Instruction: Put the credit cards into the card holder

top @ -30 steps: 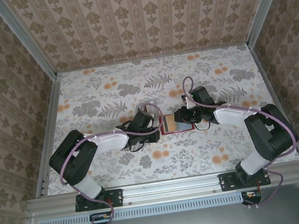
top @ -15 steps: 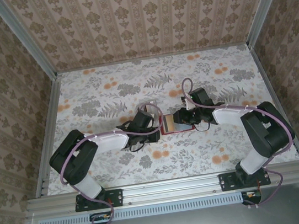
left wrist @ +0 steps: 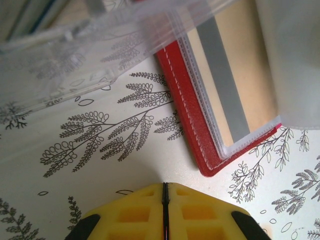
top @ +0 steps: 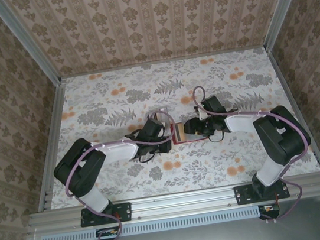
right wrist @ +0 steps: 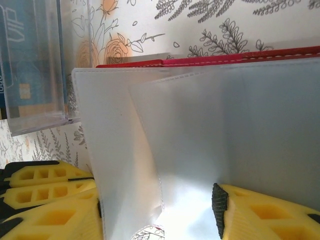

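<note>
1. The floral table is boxed by wallpapered walls, with bare cloth open toward the far wall and both sides.
2. "VIP" reads on the blue credit card, which sits inside a clear box.
3. The red card holder lies open mid-table, with a tan card in one pocket.
4. The left gripper has its pads pressed together, empty, near the holder's corner.
5. The right gripper has its jaws apart, astride the pale pocket leaves.
6. Since a second ago the right arm's elbow has swung left, while the left arm has not moved.

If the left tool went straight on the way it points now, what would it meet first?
Most likely the card holder's red edge: the shut left tool points over bare table straight at it. A clear plastic box overhangs there too; height is unclear, so that could come first.
</note>
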You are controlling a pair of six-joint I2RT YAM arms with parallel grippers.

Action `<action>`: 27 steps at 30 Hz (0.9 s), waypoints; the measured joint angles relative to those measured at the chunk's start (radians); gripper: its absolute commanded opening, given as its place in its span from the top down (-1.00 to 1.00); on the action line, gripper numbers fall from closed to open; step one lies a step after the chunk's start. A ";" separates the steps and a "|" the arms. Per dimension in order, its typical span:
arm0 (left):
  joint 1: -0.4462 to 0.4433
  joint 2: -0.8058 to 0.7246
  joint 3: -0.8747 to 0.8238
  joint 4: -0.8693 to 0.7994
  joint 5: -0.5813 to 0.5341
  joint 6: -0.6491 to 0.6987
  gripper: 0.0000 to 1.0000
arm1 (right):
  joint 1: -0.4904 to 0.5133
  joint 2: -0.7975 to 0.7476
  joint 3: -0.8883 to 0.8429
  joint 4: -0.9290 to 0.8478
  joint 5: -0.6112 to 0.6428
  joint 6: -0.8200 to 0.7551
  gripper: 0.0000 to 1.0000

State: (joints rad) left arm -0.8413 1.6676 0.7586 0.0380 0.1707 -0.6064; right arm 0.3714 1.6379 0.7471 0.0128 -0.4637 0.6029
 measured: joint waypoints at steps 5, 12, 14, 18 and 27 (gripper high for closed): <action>0.005 0.000 0.000 0.000 0.007 0.000 0.80 | 0.000 -0.017 0.000 -0.004 0.023 0.003 -0.37; 0.005 0.002 0.002 0.000 0.009 0.001 0.80 | 0.000 -0.018 -0.003 0.017 0.014 0.004 -0.45; 0.005 0.002 0.002 -0.001 0.009 0.001 0.80 | 0.000 -0.018 -0.004 0.027 0.014 0.006 -0.49; 0.005 0.002 0.003 -0.003 0.009 0.001 0.80 | 0.000 -0.037 -0.021 0.049 0.015 0.012 -0.57; 0.005 0.002 0.003 0.000 0.010 0.000 0.79 | 0.000 -0.097 -0.036 0.052 0.046 0.011 -0.61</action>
State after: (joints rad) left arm -0.8360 1.6691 0.7620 0.0383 0.1802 -0.6060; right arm 0.3714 1.5410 0.7109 0.0647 -0.4179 0.6140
